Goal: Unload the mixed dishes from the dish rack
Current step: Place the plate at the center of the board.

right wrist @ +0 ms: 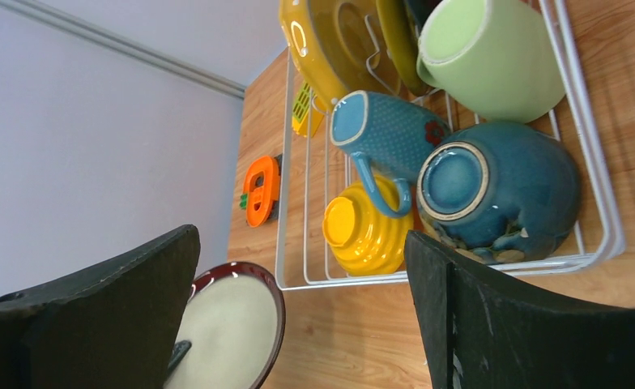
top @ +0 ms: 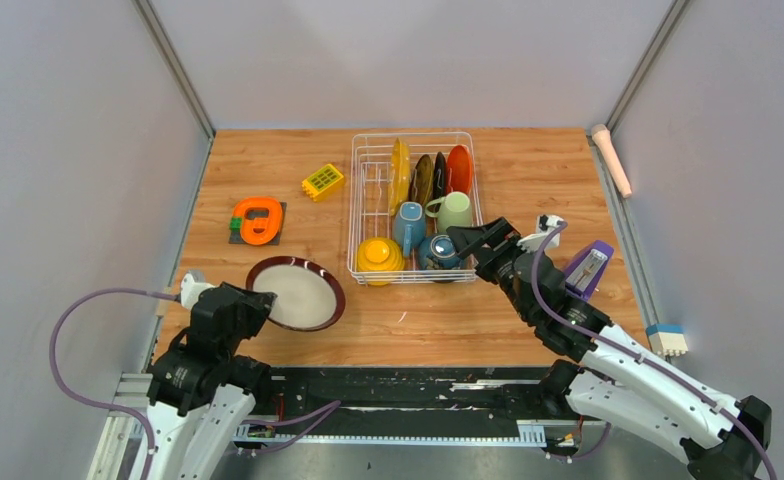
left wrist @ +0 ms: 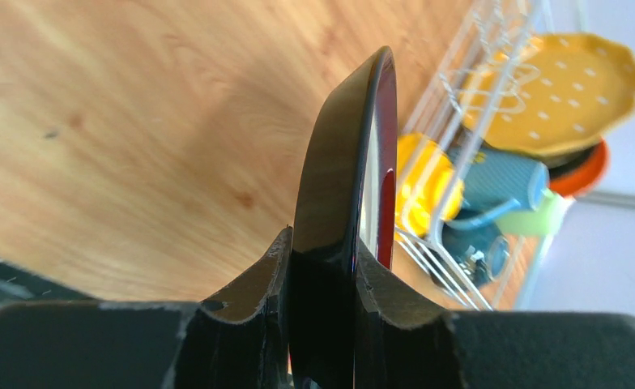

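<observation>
The left hand (top: 252, 306) grips a glossy dark brown plate (top: 298, 293) by its rim. Its black fingers (left wrist: 253, 279) are narrowed onto the near edge, one on each face. Seen from the wrist the plate stands edge-on between them, a thin curved rim with a reddish sheen and a smooth cream inner face. It reaches forward from the hand over the wood-grain surface (top: 538, 190). Whether it touches the wood I cannot tell.

The right hand (top: 480, 238) is spread wide and holds nothing. Just ahead of it is the near right corner of the dish rack (top: 353, 200), a white wire rectangular basket with upright tines. Closest to its fingertips, inside that corner, lies a round dark bowl (right wrist: 500, 194). The bowl is glazed deep blue and turned so its foot ring faces the hand. Beside the dark bowl, on the side towards the other hand, a ribbed yellow bowl (right wrist: 367, 227) sits upside down. Beyond these two lies a blue mug (right wrist: 387, 134) with a dotted texture, on its side with its handle towards the hand. A smooth pale green mug (right wrist: 492, 57) lies next to it. Farthest from the hand, thin round plates stand on edge in the tines. They are a yellow plate (top: 399, 172) with pale dots, an orange plate (top: 458, 168), and darker plates (top: 430, 180) between them.
</observation>
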Robot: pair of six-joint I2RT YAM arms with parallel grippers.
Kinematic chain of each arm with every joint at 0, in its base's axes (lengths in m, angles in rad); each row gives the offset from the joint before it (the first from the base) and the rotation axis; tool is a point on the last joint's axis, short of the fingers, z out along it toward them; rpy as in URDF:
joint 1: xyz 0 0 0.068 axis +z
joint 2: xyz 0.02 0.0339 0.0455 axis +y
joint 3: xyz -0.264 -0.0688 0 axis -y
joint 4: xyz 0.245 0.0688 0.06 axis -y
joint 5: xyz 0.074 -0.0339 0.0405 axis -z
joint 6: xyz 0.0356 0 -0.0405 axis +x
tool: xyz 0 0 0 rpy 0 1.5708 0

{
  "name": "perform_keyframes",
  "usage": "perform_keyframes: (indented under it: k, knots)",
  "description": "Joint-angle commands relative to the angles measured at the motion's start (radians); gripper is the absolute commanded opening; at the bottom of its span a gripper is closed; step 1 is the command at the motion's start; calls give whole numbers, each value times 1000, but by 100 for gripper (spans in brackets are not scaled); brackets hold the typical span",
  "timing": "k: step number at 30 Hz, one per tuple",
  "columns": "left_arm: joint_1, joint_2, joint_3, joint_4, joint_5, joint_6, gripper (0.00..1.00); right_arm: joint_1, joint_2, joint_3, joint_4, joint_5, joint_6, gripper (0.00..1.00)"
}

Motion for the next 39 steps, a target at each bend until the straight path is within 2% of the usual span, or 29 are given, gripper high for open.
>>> perform_keyframes:
  k: [1, 7, 13, 23, 28, 30, 39]
  knots:
    - [2, -18, 53, -54, -172, -161, 0, 0, -20, -10, -3, 77, -36, 100]
    - [2, -26, -15, -90, -186, -192, 0, 0, -22, -18, -8, 53, -54, 100]
    - [2, -78, -139, 1, -194, -209, 0, 0, -21, -33, -8, 22, -69, 100]
    - [2, -136, -384, 281, -259, -200, 16, 0, 6, 3, 39, -103, -276, 100]
    - [2, -94, -439, 371, -325, -187, 37, 0, 86, 66, 41, -172, -395, 100]
    - [2, -58, -449, 386, -352, -184, 42, 0, 117, 88, 40, -179, -403, 100]
    - [2, 140, -454, 425, -323, -227, 44, 0, 248, 152, 40, -215, -402, 100]
